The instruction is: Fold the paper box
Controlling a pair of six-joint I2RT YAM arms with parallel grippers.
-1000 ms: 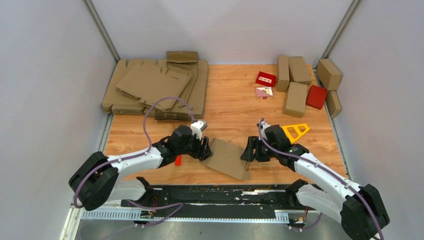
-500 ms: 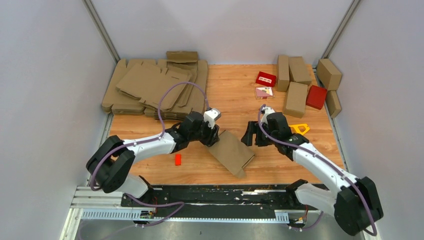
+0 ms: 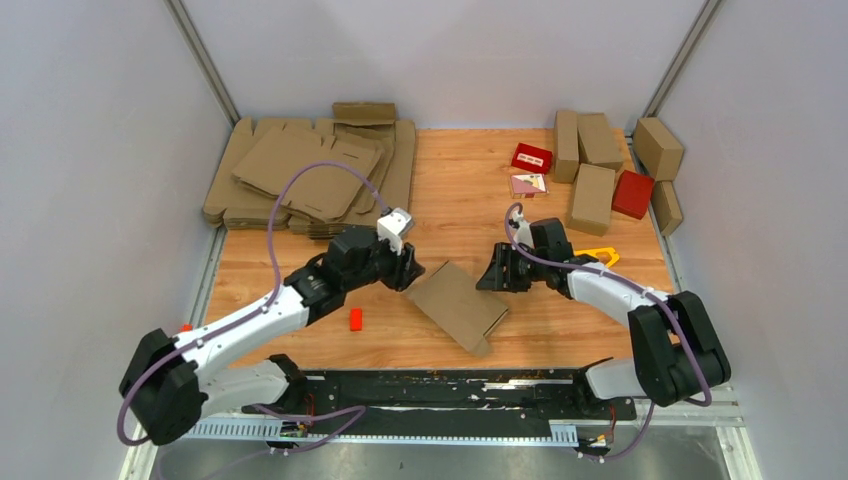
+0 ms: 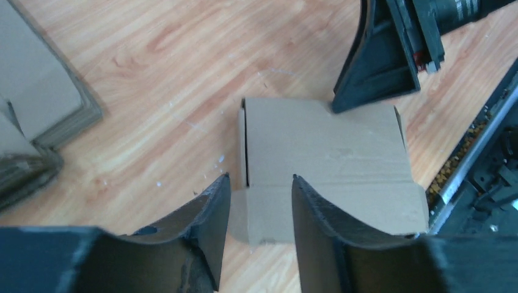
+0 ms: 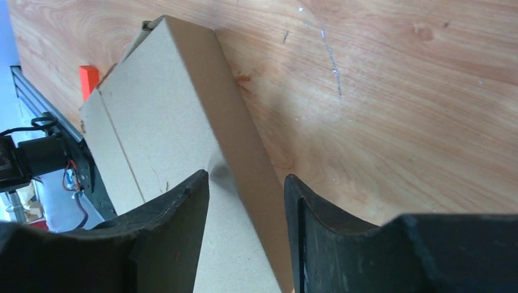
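Paper box [image 3: 458,305]: plain brown carton, folded oblong, lying flat, sitting skewed on wooden table [image 3: 450,190], near front edge.

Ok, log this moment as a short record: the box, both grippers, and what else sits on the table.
paper box: folded into a low oblong, lying between the arms
left gripper: jaws apart, at the box's left end
right gripper: jaws apart, over the box's right edge
flat sheets: stacked far left
folded cartons: far right, beside red boxes
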